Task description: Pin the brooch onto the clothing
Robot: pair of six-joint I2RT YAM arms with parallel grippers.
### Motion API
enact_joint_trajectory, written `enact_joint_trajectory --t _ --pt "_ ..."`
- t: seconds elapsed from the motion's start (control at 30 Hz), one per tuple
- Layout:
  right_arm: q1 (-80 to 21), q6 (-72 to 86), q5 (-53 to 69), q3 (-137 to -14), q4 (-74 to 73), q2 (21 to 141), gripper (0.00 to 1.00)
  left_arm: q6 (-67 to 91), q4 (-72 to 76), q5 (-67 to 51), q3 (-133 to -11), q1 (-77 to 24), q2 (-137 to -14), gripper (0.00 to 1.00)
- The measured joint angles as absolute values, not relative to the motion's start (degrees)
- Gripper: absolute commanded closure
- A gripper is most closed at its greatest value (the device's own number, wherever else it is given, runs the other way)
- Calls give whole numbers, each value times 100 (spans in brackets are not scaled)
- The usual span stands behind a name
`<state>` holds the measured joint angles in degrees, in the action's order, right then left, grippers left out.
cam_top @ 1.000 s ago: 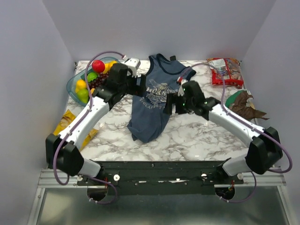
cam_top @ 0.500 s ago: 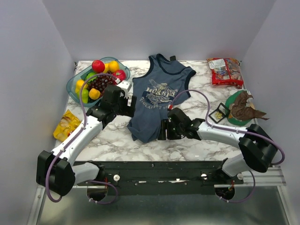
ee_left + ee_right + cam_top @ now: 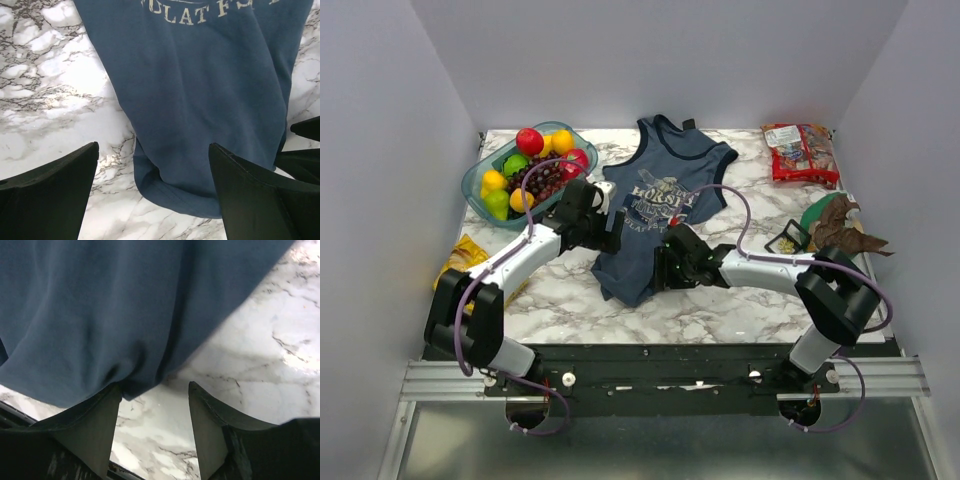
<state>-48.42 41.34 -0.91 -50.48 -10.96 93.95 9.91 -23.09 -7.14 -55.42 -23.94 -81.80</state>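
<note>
You have clothing (image 3: 658, 200) lying at desk (image 3: 720, 300) centre, hem toward 6 o'clock. Left claw (image 3: 152, 160) spread wide over fabric below print. Right claw (image 3: 155, 390) spread at hem's 4 o'clock edge, probably to steady cloth. Likely brooch visible in small dark case at right.

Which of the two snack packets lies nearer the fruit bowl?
The yellow packet, at the table's left edge, close to the fruit bowl. The red packet lies in the far right corner.
</note>
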Motion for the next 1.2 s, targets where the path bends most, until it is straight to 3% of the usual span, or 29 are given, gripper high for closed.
enact_joint_trajectory --t 0.13,0.23,0.33,0.37,0.43,0.47,0.5,0.53,0.57,0.63,0.8,0.97,1.03,1.07,1.1,1.13,1.17,1.2 --pt "-4842 4082 -89 -5236 -1011 9627 38 1035 -2346 -814 -5734 -2383 -8667 1" --pt "-4842 4042 -89 -5332 -941 9745 42 1068 -2362 -934 -5874 -2373 -9085 11" --pt "-4842 4032 -91 -5345 -856 9800 53 1107 -2366 -1125 -5996 -2342 -9430 37" --pt "-4842 4023 -93 -5354 -845 9819 57 1140 -2362 -1190 -6018 -2329 -9524 50" --pt "-4842 3994 -93 -5365 -814 9863 74 1186 -2364 -1288 -6025 -2318 -9647 59" --pt "-4842 3964 -99 -5369 -810 9876 80 1203 -2362 -1326 -6027 -2305 -9695 70" --pt "-4842 3962 -102 -5369 -812 9896 91 1205 -2362 -1365 -6029 -2298 -9734 76" --pt "-4842 3933 -104 -5369 -816 9909 96 1236 -2362 -1396 -6029 -2294 -9758 82" --pt "-4842 3898 -113 -5369 -821 9911 99 1221 -2362 -1402 -6029 -2292 -9765 94" --pt "-4842 3844 -158 -5389 -869 9891 99 1238 -2359 -1404 -6031 -2292 -9756 100" --pt "-4842 3625 -563 -5548 -1470 9428 99 1181 -2375 -1382 -6031 -2270 -9559 100" --pt "-4842 3376 -1133 -5902 -2438 8027 99 1205 -2359 -1470 -6029 -1990 -8803 100" --pt "-4858 3288 -1269 -6104 -2635 7448 95 1269 -2287 -1647 -6027 -1772 -8433 100" --pt "-4875 3260 -1297 -6182 -2703 7210 86 1321 -2231 -1767 -6023 -1675 -8254 95" --pt "-4893 3236 -1313 -6243 -2757 7002 51 1365 -2171 -1896 -6023 -1616 -8103 83" --pt "-4908 3188 -1358 -6300 -2867 6748 41 1396 -2112 -2014 -6029 -1601 -7983 70" --pt "-4912 3186 -1376 -6305 -2902 6700 32 1396 -2084 -2058 -6036 -1603 -7931 47" --pt "-4912 3186 -1463 -6307 -3009 6591 22 1350 -2071 -2045 -6051 -1599 -7931 35"
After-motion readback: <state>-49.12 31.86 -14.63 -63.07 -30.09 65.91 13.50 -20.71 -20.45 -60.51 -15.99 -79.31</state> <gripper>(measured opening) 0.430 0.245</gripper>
